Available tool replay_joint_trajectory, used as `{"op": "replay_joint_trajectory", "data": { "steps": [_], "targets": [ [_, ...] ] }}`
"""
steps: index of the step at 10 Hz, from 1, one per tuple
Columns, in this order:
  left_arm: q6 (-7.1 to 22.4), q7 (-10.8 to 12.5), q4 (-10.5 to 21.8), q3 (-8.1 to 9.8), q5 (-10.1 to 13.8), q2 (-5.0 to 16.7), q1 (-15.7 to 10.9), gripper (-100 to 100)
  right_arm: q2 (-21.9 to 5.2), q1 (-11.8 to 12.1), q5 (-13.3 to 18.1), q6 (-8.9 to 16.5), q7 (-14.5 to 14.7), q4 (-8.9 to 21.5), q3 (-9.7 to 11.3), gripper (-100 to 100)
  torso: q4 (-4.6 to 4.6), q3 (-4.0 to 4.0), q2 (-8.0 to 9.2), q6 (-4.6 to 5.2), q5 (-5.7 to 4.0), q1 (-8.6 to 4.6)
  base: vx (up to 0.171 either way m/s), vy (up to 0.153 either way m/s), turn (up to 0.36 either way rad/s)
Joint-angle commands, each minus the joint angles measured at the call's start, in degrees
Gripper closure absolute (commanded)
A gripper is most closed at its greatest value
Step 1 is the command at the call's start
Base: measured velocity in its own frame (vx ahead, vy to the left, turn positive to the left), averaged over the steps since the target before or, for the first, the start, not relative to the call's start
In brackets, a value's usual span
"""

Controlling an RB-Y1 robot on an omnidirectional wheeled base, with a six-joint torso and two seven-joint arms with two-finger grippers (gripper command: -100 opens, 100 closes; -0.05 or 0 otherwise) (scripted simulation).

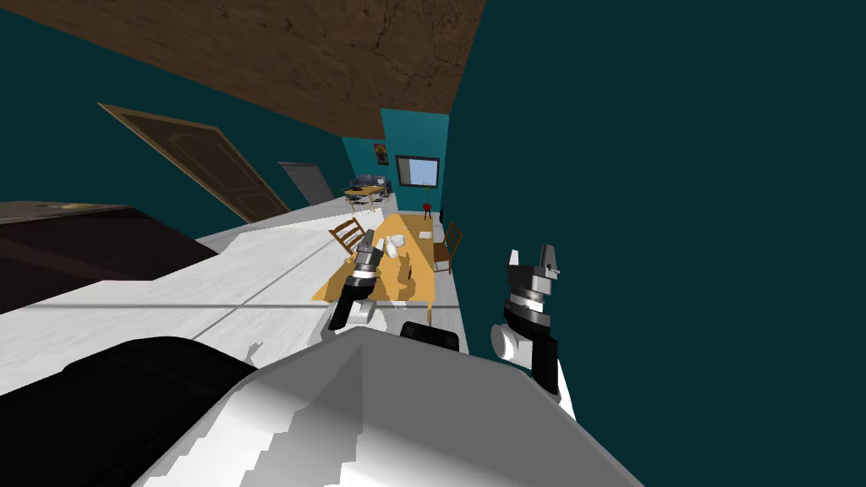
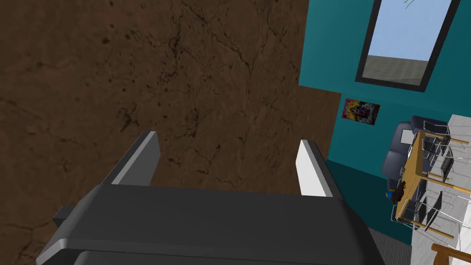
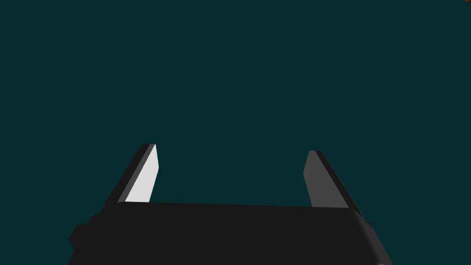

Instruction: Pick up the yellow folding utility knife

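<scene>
A long wooden table (image 1: 420, 227) stands ahead of me on the white floor, with small white items (image 1: 394, 245) and a small dark item (image 1: 409, 272) on it, all too small to name. In the head view my left gripper (image 1: 372, 238) is raised in front of the table's near end. Its fingers (image 2: 146, 152) stand open with nothing between them. My right gripper (image 1: 531, 254) is raised beside the dark teal wall on the right, with its fingers (image 3: 146, 177) open and empty.
Wooden chairs (image 1: 347, 232) (image 1: 450, 245) flank the table. The teal wall (image 1: 660, 211) runs close along my right. A dark counter (image 1: 84, 245) lies at the left, with a brown door (image 1: 211, 161) behind it. A second table with wire chairs (image 1: 365, 194) stands far off, left of a window (image 1: 418, 172).
</scene>
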Motion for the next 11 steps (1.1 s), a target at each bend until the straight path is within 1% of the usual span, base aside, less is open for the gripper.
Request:
{"op": "replay_joint_trajectory", "data": {
  "steps": [1,4,7,8,9,11],
  "targets": [
    [1.09,0.46,1.61,0.1,-1.48,1.85,-0.75,-100,0.0,0.0,0.0,0.0,0.0,0.0,0.0,0,0.0,0.0,0.0,0.0,0.0,0.0,-0.01,0.008,-0.17],
    [3.7,1.53,5.33,0.34,-5.02,4.5,-2.6,-100,0.0,-0.01,0.0,0.0,0.0,0.0,0.0,0,0.02,0.06,0.1,0.02,0.02,0.1,-0.032,0.022,-0.182],
    [7.46,3.02,10.13,0.66,-9.91,7.1,-5.35,-100,0.0,-0.01,0.0,0.0,0.0,0.0,0.0,0,0.03,0.08,0.14,0.02,0.02,0.11,-0.045,0.023,-0.233],
    [7.46,3.02,10.53,0.66,-10.14,7.1,-5.35,-100,0.0,-0.01,0.0,0.0,0.0,0.0,0.0,0,0.04,0.1,0.18,0.02,0.03,0.12,-0.036,0.023,-0.087],
    [8.91,3.59,12.51,0.78,-12.1,7.94,-6.42,-100,0.0,0.0,0.0,0.0,0.0,0.0,0.0,0,0.03,0.08,0.12,-0.01,0.03,0.12,-0.026,0.014,-0.185],
    [12.0,4.81,16.12,1.05,-15.56,9.66,-8.71,-100,0.0,-0.01,0.0,0.0,0.0,0.0,0.0,0,0.03,0.07,0.13,0.02,0.03,0.12,-0.052,0.028,-0.316]
  ]
}}
